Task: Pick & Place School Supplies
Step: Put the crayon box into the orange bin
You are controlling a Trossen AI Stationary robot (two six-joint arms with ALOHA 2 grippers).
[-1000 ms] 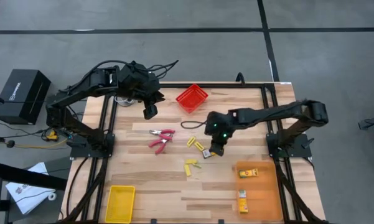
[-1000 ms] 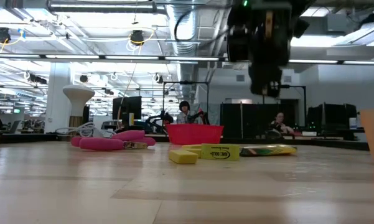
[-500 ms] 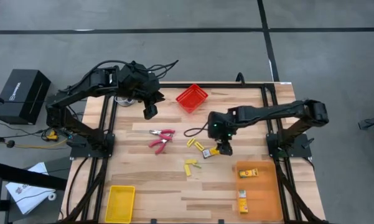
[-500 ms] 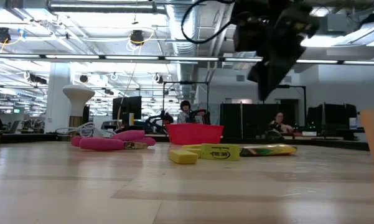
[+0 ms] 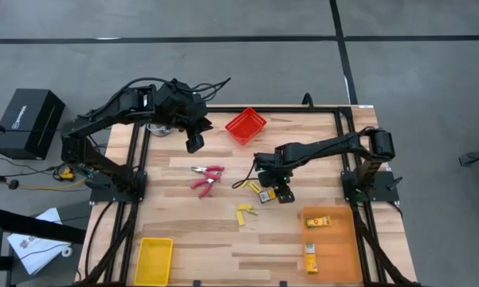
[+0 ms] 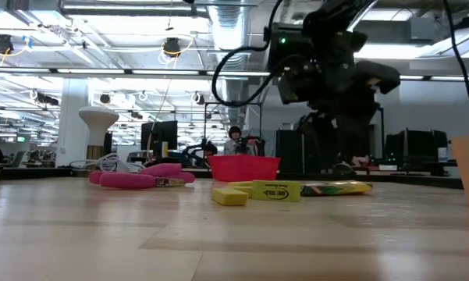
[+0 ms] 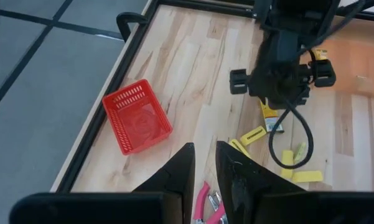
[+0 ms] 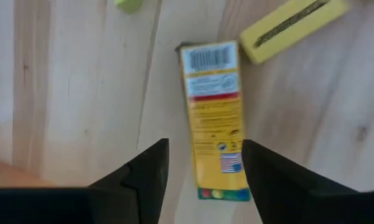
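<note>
The right arm reaches in from the tabletop's right edge, its end effector (image 5: 276, 191) low over the middle of the tabletop, fingers (image 8: 143, 177) parted and pointing down. The left arm is folded near the far-left corner, its end effector (image 5: 193, 143) raised, fingers (image 7: 182, 168) nearly together.

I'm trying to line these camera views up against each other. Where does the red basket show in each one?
High view: red basket at the table's far edge, near the middle, between the two arms.
Low view: red basket low at centre, far across the table, behind the yellow pieces.
Left wrist view: red basket left of centre, beside the table's black edge rail.
Right wrist view: not in it.
Shared landmark: the pink-handled tool, also in the low view and left wrist view.
</note>
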